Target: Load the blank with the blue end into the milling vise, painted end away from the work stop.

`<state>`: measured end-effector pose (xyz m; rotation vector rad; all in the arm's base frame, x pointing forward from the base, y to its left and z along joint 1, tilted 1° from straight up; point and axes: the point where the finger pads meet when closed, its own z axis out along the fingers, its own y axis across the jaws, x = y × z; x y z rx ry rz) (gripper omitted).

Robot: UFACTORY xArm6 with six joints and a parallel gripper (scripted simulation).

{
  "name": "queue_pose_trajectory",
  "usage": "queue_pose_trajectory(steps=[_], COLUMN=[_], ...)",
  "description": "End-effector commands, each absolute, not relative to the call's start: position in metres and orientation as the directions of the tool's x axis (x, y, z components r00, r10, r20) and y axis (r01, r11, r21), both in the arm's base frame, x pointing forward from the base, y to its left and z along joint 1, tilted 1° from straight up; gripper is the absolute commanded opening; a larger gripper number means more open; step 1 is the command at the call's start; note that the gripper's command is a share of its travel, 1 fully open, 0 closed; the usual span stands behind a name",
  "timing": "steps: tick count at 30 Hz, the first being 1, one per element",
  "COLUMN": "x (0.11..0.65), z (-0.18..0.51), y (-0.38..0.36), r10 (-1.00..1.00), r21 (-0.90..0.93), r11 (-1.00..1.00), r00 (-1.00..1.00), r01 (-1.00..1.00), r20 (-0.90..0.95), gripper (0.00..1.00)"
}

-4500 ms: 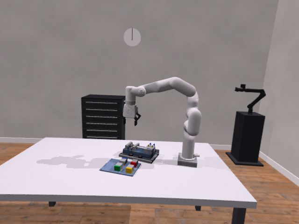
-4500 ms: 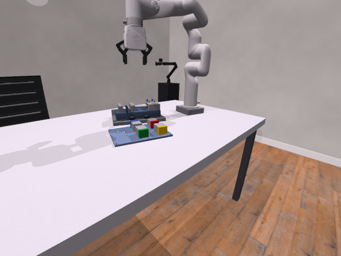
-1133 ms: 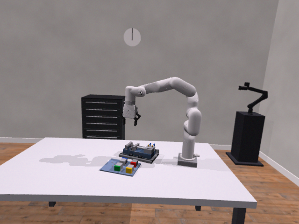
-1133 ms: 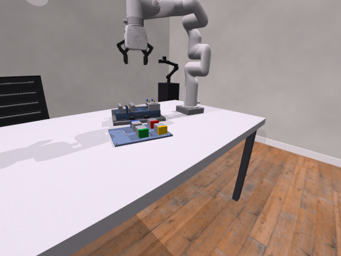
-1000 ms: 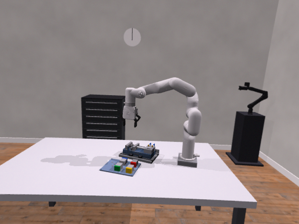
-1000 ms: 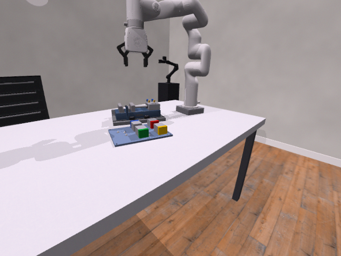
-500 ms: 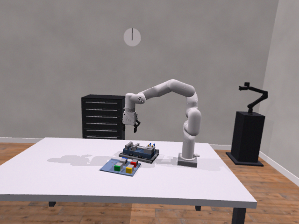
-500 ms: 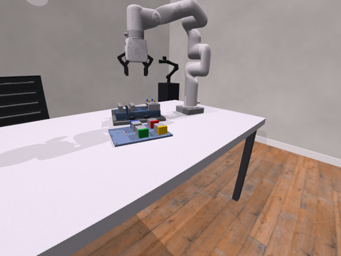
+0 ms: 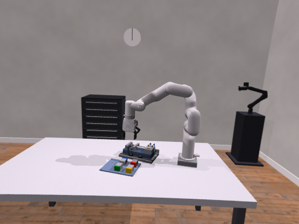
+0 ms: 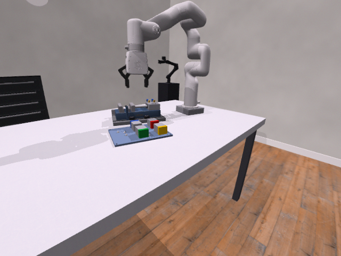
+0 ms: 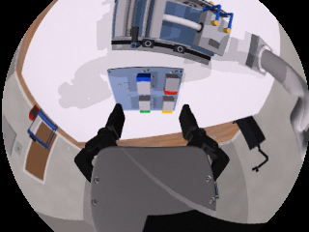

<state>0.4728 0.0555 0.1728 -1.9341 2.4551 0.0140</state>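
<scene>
Blue paint marks the 12 o'clock end of the task's blank (image 9: 123, 162) (image 10: 136, 125) (image 11: 144, 85) in the wrist view; it lies on the infeed plate (image 9: 106, 166) (image 10: 121, 140) (image 11: 116, 92), inside its edges, with the green-ended blank (image 9: 117, 166) (image 10: 141, 131) (image 11: 145, 103) near at 6 and a gap towards the red-ended blank (image 9: 133, 163) (image 10: 153, 123) (image 11: 171, 83) at 3. Open plate spreads at 9. The gripper (image 9: 129, 136) (image 10: 136, 86) (image 11: 152, 110) hangs in the air, fingers spread, grasping nothing. The top view shows the whole wall clock (image 9: 132, 37) (image 10: 37, 1), the exterior only its lower rim

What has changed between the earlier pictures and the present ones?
The gripper has moved lower, its fingers open and holding nothing. In the background, the small black arm has changed its pose. The four blanks, the infeed plate and the vise stayed put.
</scene>
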Motion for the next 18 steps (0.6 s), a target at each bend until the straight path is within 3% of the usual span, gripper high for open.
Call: queue_pose_trajectory(steps=[1, 18], x=[0.4738, 0.4748], z=[0.1722, 0.1683], y=[0.0557, 0.056], r10=[-0.972, -0.972], r21=[-0.006, -0.008], r11=[0.234, 0.234], r00=[-0.234, -0.234], r01=[-0.972, -0.972], r20=[-0.019, -0.02], gripper=[1.0, 1.0])
